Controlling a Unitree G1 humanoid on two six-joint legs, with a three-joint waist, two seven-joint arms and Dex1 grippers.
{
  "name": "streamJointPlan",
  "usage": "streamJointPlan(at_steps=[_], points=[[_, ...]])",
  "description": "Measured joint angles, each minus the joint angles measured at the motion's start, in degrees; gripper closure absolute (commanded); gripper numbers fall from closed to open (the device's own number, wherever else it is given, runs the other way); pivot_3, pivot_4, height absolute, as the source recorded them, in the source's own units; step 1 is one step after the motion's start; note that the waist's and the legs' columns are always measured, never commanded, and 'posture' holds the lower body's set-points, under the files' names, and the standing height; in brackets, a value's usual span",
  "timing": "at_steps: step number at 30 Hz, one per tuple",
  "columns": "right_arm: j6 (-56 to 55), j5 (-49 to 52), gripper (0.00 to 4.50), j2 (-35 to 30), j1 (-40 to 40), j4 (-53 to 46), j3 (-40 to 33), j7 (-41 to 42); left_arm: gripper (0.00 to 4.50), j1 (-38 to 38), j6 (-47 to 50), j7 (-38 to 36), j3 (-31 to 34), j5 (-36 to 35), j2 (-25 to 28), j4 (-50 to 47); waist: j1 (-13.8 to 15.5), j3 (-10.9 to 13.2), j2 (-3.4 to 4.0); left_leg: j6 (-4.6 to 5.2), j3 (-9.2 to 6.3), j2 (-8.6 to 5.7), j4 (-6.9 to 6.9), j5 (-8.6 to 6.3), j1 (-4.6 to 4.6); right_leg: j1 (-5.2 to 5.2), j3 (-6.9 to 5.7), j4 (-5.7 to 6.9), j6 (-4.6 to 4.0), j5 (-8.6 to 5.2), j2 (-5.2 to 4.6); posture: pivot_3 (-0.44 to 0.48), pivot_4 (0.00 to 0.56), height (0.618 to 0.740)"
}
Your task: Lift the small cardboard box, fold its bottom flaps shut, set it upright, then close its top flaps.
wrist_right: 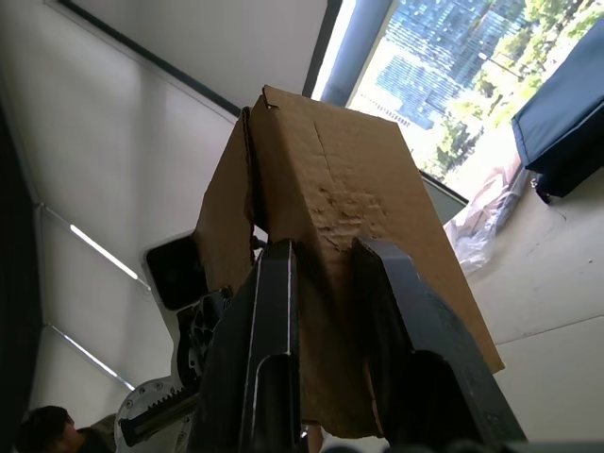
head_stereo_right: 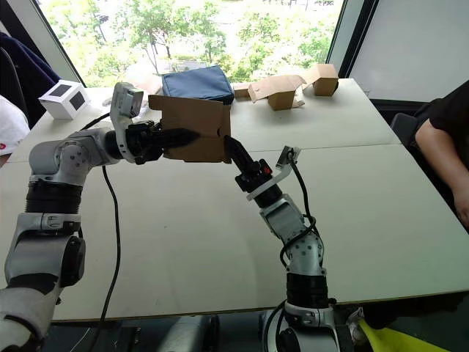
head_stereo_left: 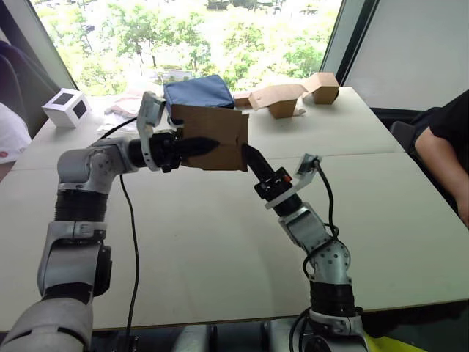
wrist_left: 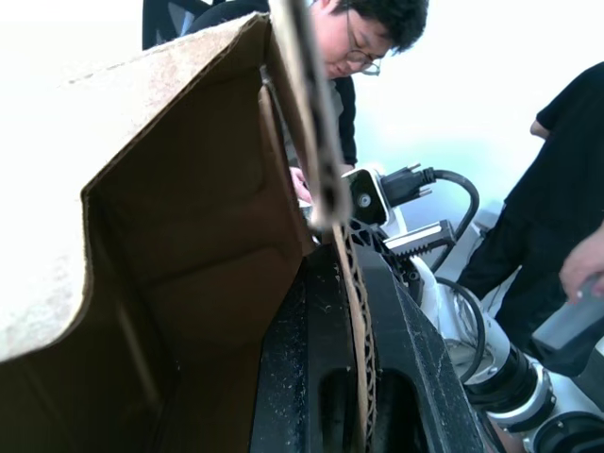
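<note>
— Small cardboard box (head_stereo_left: 212, 137): where is it?
— Held in the air above the white table (head_stereo_left: 220, 242), around 12 o'clock from the table's middle, between the two arms.
— Who has it?
— The left gripper (head_stereo_left: 196, 147) reaches in from 9 o'clock; in the left wrist view a cardboard wall sits clamped between its black fingers (wrist_left: 321, 377), so it is closed on the box. The right gripper (head_stereo_right: 233, 150) comes up from 5 o'clock, its fingers (wrist_right: 274, 311) slightly apart and at the box's right edge.
— Flaps?
— One flap (wrist_left: 311, 104) stands edge-on in the left wrist view; the inside looks hollow.
— Anything else around?
— A dark blue cushion (head_stereo_left: 199, 92) just behind the box, tan cardboard boxes (head_stereo_left: 286, 99) at 1 o'clock, a white cube (head_stereo_left: 66, 107) at 10 o'clock, and a person's arm (head_stereo_left: 443, 158) at 3 o'clock.
</note>
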Motion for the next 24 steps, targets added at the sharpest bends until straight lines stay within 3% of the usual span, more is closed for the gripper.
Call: streamJointPlan(at_steps=[12,24], points=[[-1.2,1.7,3.56,0.6,-1.2,0.8,0.0,-2.0,4.5,0.0,-2.1,0.5,0.1,1.0,-0.3,2.1,0.0,0.0,0.0,0.0,0.0,0.0,0.0,0.0,0.0,0.0,0.0,0.0,0.0,0.0,0.0,0.0,0.15,0.74],[-2.8,-1.6,3.56,0.1,-2.7,0.8,0.1,0.1,4.5,-0.9,2.8,0.5,1.2,-0.8,-0.1,3.3,-0.1,0.0,-0.01,0.0,-0.01,0.0,0.01,0.0,0.01,0.02,0.0,0.0,0.0,0.0,0.02,0.0,0.15,0.74]])
